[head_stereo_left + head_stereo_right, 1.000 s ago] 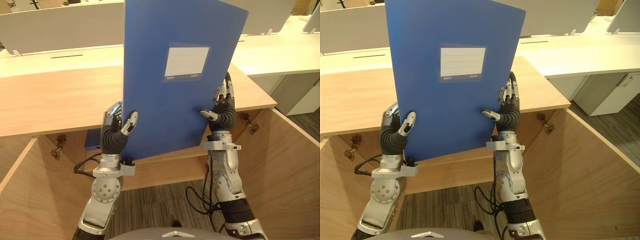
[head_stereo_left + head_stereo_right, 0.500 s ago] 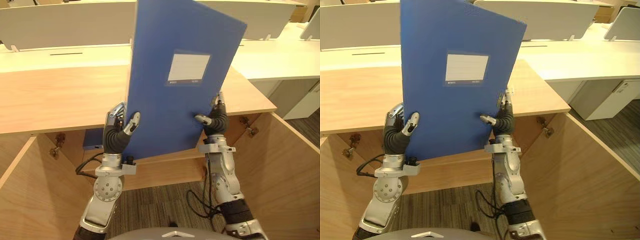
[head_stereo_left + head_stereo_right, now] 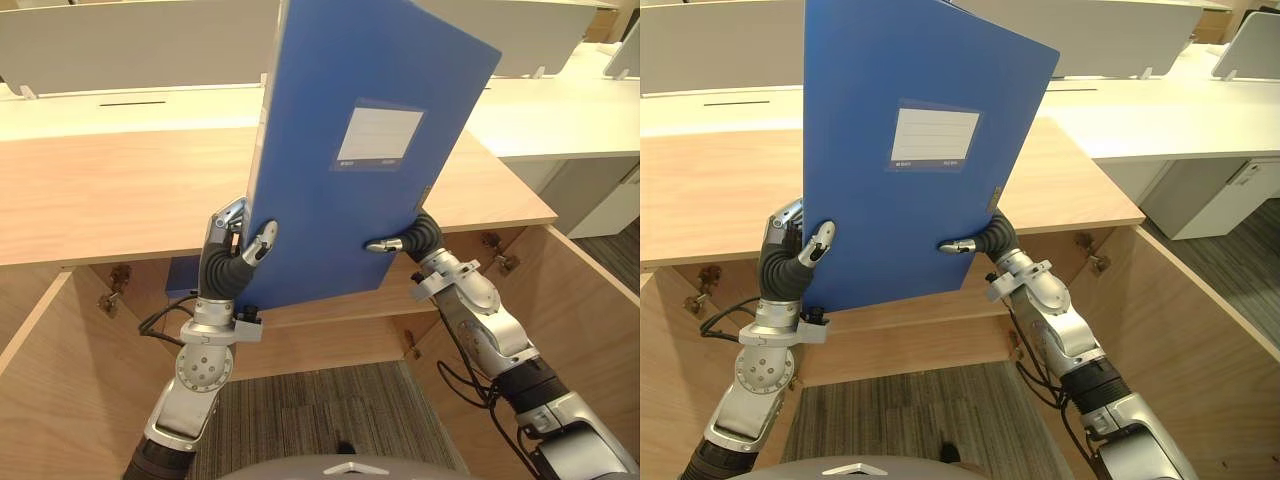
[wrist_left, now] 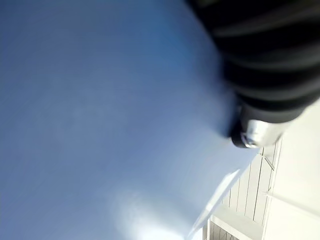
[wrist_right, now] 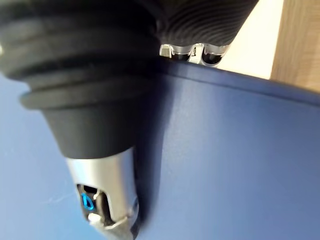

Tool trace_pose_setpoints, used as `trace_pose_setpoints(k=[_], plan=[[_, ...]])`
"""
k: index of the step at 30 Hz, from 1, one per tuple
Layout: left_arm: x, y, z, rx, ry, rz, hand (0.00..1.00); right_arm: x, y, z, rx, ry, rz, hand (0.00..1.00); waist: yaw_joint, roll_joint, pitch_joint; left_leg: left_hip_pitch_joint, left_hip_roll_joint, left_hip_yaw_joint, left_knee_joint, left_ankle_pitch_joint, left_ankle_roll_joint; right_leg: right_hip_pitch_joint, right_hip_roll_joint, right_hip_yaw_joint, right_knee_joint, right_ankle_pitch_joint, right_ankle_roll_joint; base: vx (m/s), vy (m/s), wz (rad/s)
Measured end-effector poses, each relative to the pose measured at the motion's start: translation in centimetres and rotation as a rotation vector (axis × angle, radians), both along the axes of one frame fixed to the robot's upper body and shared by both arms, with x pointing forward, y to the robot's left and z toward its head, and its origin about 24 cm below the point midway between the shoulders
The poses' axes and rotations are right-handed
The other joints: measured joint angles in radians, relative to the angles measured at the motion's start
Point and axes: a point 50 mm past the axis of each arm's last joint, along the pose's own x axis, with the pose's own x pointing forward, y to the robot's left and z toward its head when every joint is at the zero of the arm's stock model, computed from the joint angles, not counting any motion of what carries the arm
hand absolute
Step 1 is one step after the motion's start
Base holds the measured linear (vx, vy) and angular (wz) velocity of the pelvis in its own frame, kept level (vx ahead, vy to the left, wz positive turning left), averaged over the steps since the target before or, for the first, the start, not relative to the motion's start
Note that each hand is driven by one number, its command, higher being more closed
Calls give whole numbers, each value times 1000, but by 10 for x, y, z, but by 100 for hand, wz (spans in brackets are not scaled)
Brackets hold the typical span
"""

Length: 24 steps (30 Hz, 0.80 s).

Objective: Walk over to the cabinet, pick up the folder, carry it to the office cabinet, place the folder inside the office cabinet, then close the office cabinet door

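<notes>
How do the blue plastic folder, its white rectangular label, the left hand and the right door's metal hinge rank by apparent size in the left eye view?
1. Blue plastic folder, nearest the camera.
2. White rectangular label and left hand look alike; the hand is partly hidden.
3. Metal hinge.

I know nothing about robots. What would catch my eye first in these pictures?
First the big blue folder with its white label, held upright in the middle of the view above a wooden cabinet. The left hand and the right hand pinch its lower corners, thumbs on the front. Below, the cabinet's doors stand open on both sides.
</notes>
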Motion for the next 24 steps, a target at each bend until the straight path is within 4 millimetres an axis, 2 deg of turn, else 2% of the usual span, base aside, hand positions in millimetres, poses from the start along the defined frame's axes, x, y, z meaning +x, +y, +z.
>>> trace_pose_setpoints(k=[3, 6, 7, 10, 16, 24], plan=[[1, 2, 0, 4, 0, 8, 100, 0, 3, 0, 19, -1, 7, 100, 1, 0, 1, -3, 0, 0, 2, -1, 0, -2, 0, 0, 0, 0, 0, -27, -18, 0], [2, 2, -2, -4, 7, 12, 100, 2, 8, 6, 126, -37, -22, 100, -1, 1, 2, -7, 0, -1, 10, -4, 0, -2, 0, -1, 0, 0, 0, -10, -7, 0], [2, 1, -2, -20, 6, 18, 0, 2, 11, 10, 176, -63, -38, 100, -1, 2, 3, -12, 1, -2, 19, -7, 0, -3, 0, -1, 0, 0, 0, 0, 0, 0], [1, 2, 1, -42, -13, 25, 0, -2, 19, 21, 278, -132, -75, 100, 1, 5, 5, -19, 3, -3, 32, -13, 0, -2, -1, -1, 0, 1, -1, -44, -35, 2], [1, 10, 0, -49, -22, 86, 0, -7, 27, 25, 338, -178, -107, 100, 0, 10, 9, -12, 3, -9, 33, -13, 0, 8, -2, -5, 0, 1, -1, -42, -28, 2], [-2, 39, -6, -134, 1, 280, 0, -13, 46, 29, 420, -186, -81, 100, -1, 24, 37, 1, 7, -32, 30, -11, -2, 29, -3, -31, 0, -5, -3, -38, -35, 8]])
